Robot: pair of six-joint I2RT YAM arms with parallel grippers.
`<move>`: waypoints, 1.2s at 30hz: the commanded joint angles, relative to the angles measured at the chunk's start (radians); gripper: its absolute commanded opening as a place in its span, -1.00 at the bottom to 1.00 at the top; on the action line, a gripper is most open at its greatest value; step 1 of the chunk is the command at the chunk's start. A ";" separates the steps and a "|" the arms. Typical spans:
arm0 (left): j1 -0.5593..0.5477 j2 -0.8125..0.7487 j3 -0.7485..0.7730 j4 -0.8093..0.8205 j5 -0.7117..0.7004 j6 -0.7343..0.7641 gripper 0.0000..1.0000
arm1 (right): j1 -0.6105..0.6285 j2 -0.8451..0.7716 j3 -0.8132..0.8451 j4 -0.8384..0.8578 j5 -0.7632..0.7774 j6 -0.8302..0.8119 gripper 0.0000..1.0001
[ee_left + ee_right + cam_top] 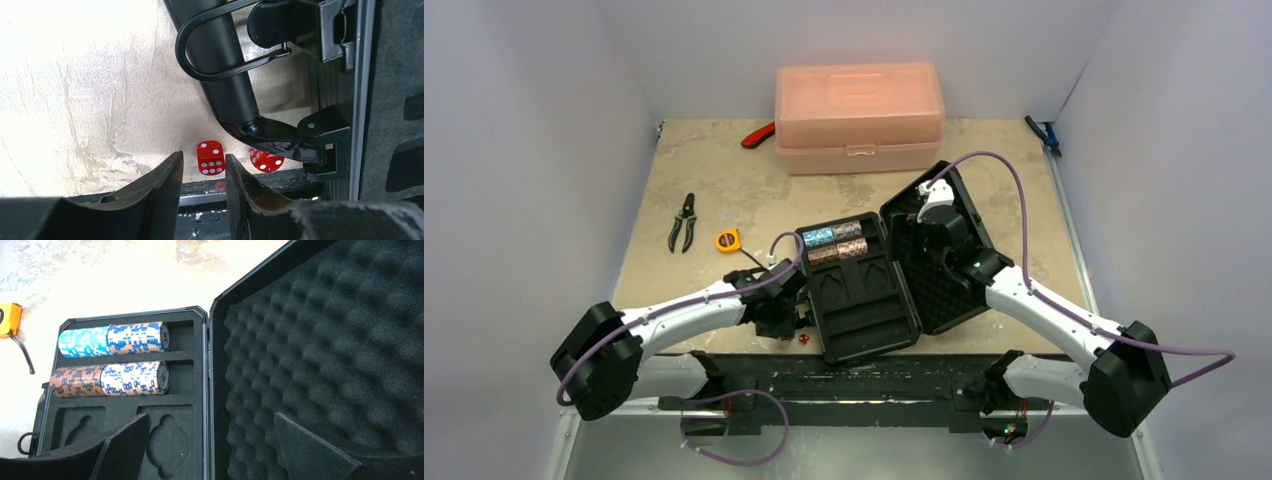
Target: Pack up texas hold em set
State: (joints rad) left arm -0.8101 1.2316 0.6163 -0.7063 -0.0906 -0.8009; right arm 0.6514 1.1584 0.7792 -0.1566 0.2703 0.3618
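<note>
Mottled beige tabletop [75, 75] bears glossy red dice [210, 157] beside egg-crate-foam briefcase [325, 340].

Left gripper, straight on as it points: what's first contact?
Likely the red die on the table, in line with the gap between its open fingers. The second die sits off-line. Depth unclear.

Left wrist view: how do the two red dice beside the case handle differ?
The exposed die lies fully in view at the mouth of the open left gripper, in line with the gap between its fingers; the tucked die is partly hidden under the end of the case handle. The exposed die faces the camera squarely; the tucked die sits turned at an angle. Both are red with white pips, rest on the table, and neither is gripped.
</note>
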 commanded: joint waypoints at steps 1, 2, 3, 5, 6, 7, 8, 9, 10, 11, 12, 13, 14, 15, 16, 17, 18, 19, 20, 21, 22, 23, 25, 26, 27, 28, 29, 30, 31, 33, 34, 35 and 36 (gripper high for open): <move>-0.011 0.013 0.039 -0.005 -0.015 -0.010 -0.31 | -0.004 -0.002 -0.004 0.033 -0.001 0.016 0.98; -0.013 0.016 0.041 -0.004 -0.016 -0.010 -0.32 | -0.004 0.000 -0.004 0.033 -0.002 0.016 0.98; -0.015 0.018 0.043 -0.002 -0.016 -0.009 -0.34 | -0.004 0.000 -0.005 0.033 -0.003 0.016 0.98; -0.019 0.026 0.046 0.003 -0.018 -0.009 -0.36 | -0.005 0.000 -0.005 0.033 -0.003 0.016 0.98; -0.020 0.028 0.048 0.005 -0.019 -0.009 -0.39 | -0.004 0.000 -0.005 0.033 -0.003 0.016 0.98; -0.022 0.034 0.051 0.004 -0.020 -0.010 -0.44 | -0.004 0.000 -0.004 0.032 -0.003 0.016 0.98; -0.023 0.038 0.056 0.003 -0.022 -0.010 -0.50 | -0.004 -0.002 -0.004 0.031 -0.003 0.016 0.98; -0.025 0.045 0.060 -0.001 -0.024 -0.011 -0.57 | -0.005 -0.002 -0.005 0.031 -0.002 0.015 0.98; -0.027 0.050 0.065 -0.005 -0.027 -0.012 -0.65 | -0.005 -0.002 -0.005 0.030 -0.001 0.015 0.98; -0.030 0.053 0.069 -0.008 -0.029 -0.013 -0.73 | -0.004 -0.003 -0.005 0.031 -0.002 0.014 0.98; -0.032 0.055 0.074 -0.013 -0.033 -0.014 -0.82 | -0.004 -0.005 -0.005 0.029 -0.002 0.015 0.98; -0.034 0.054 0.079 -0.020 -0.038 -0.016 -0.92 | -0.005 -0.006 -0.005 0.029 -0.001 0.014 0.98; -0.035 0.053 0.085 -0.030 -0.042 -0.019 -1.00 | -0.004 -0.008 -0.005 0.028 -0.002 0.015 0.98; -0.037 0.049 0.091 -0.042 -0.047 -0.020 -1.00 | -0.004 -0.010 -0.005 0.028 -0.002 0.015 0.98; -0.037 0.045 0.097 -0.053 -0.052 -0.022 -1.00 | -0.004 -0.012 -0.005 0.027 -0.001 0.016 0.98; -0.037 0.039 0.103 -0.066 -0.057 -0.023 -1.00 | -0.004 -0.012 -0.003 0.026 -0.003 0.016 0.98; -0.037 0.031 0.109 -0.076 -0.061 -0.023 -1.00 | -0.004 -0.014 -0.002 0.025 -0.003 0.016 0.98; -0.037 0.024 0.115 -0.085 -0.065 -0.023 -1.00 | -0.004 -0.015 0.001 0.023 -0.005 0.016 0.98; -0.038 0.013 0.121 -0.094 -0.068 -0.023 -1.00 | -0.004 -0.018 0.003 0.020 -0.004 0.016 0.98; -0.037 0.004 0.129 -0.104 -0.072 -0.024 -1.00 | -0.004 -0.020 0.007 0.018 -0.005 0.016 0.98; -0.037 -0.005 0.137 -0.114 -0.075 -0.023 -1.00 | -0.004 -0.023 0.010 0.015 -0.005 0.016 0.98; -0.037 -0.013 0.146 -0.125 -0.080 -0.022 -1.00 | -0.004 -0.027 0.012 0.010 -0.006 0.015 0.98; -0.037 -0.025 0.167 -0.143 -0.087 -0.019 -1.00 | -0.004 -0.040 0.015 0.003 -0.003 0.014 0.98; -0.037 -0.030 0.178 -0.151 -0.088 -0.018 -1.00 | -0.004 -0.046 0.016 0.000 0.000 0.013 0.98; -0.038 -0.036 0.189 -0.162 -0.092 -0.014 -1.00 | -0.005 -0.053 0.014 -0.001 0.004 0.013 0.98; -0.037 -0.039 0.199 -0.167 -0.095 -0.011 -1.00 | -0.005 -0.061 0.012 -0.005 0.008 0.011 0.98; -0.037 -0.042 0.211 -0.175 -0.097 -0.006 -1.00 | -0.004 -0.068 0.008 -0.005 0.012 0.011 0.98; -0.037 -0.042 0.224 -0.181 -0.100 -0.003 -1.00 | -0.004 -0.076 0.005 -0.008 0.017 0.012 0.98; -0.037 -0.042 0.244 -0.188 -0.105 0.002 -1.00 | -0.004 -0.083 0.001 -0.010 0.022 0.014 0.98; -0.037 -0.040 0.272 -0.199 -0.110 0.009 -1.00 | -0.005 -0.099 -0.003 -0.019 0.030 0.016 0.98; -0.037 -0.039 0.285 -0.200 -0.108 0.014 -1.00 | -0.004 -0.106 -0.003 -0.025 0.037 0.017 0.98; -0.037 -0.037 0.295 -0.198 -0.105 0.015 -1.00 | -0.004 -0.117 -0.001 -0.032 0.048 0.017 0.98; -0.037 -0.035 0.303 -0.190 -0.096 0.014 -1.00 | -0.004 -0.124 0.004 -0.038 0.059 0.017 0.98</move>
State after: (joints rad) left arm -0.8413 1.2114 0.8524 -0.8864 -0.1722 -0.8009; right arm 0.6514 1.0798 0.7792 -0.1741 0.2775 0.3664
